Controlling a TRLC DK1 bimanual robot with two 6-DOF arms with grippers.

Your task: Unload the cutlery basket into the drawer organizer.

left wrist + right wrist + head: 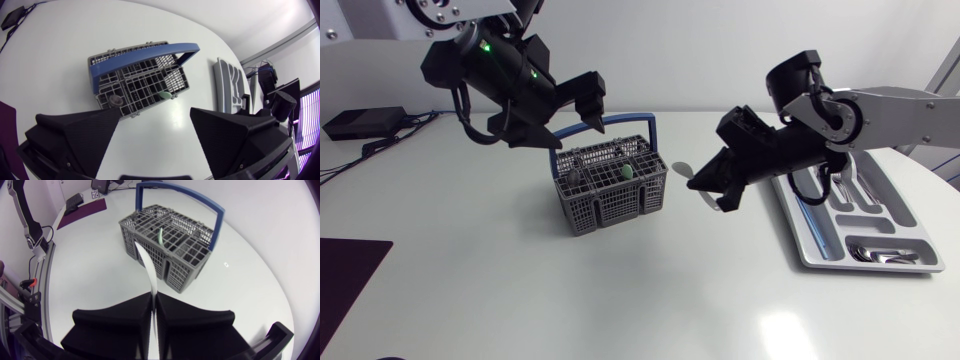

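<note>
right jaws: clamped on silver spoon point(682, 171)
left jaws: apart
next: lay spoon flat in grey organizer tray point(865, 266), frame right

Left claw point(156, 112) spread wide, grey basket point(145, 82) ahead, organizer point(226, 86) beyond

You are in a robotics lab: a left arm point(500, 70) and a right arm point(895, 112) hang over a plain white table point(620, 300). A black box point(365, 122) with loose cables point(375, 146) and a dark mat point(348, 285) lie at its left end.
</note>
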